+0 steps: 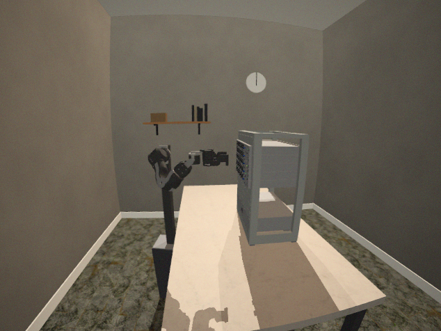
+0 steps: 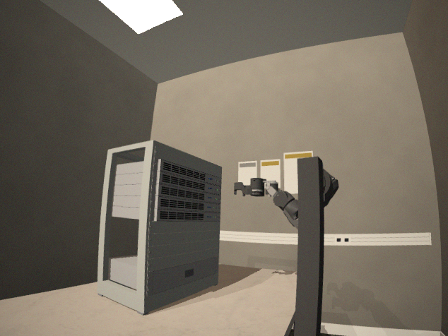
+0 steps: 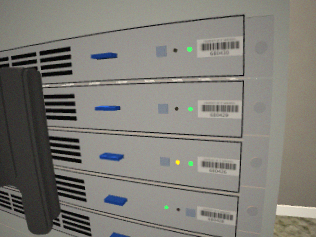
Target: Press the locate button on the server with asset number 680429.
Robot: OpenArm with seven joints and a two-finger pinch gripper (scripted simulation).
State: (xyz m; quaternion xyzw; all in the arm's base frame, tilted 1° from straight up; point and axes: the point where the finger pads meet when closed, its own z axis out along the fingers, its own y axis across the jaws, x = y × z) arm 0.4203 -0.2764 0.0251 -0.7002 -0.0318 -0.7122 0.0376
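Because it stands unfastened on the table (image 1: 202,227) (image 2: 231,310), the rack (image 1: 253,185) (image 2: 150,217) is left untouched; server 680429 (image 3: 135,101) sits second from its top; the fingers (image 1: 227,159) (image 2: 234,188), held together, hang before the rack's face, perhaps for clearance.

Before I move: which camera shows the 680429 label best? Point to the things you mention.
Wrist: the label (image 3: 218,108) faces it, large enough to make out, slightly soft. Exterior catches the server fronts obliquely, labels unreadable; top sees them nearly edge-on, also unreadable.
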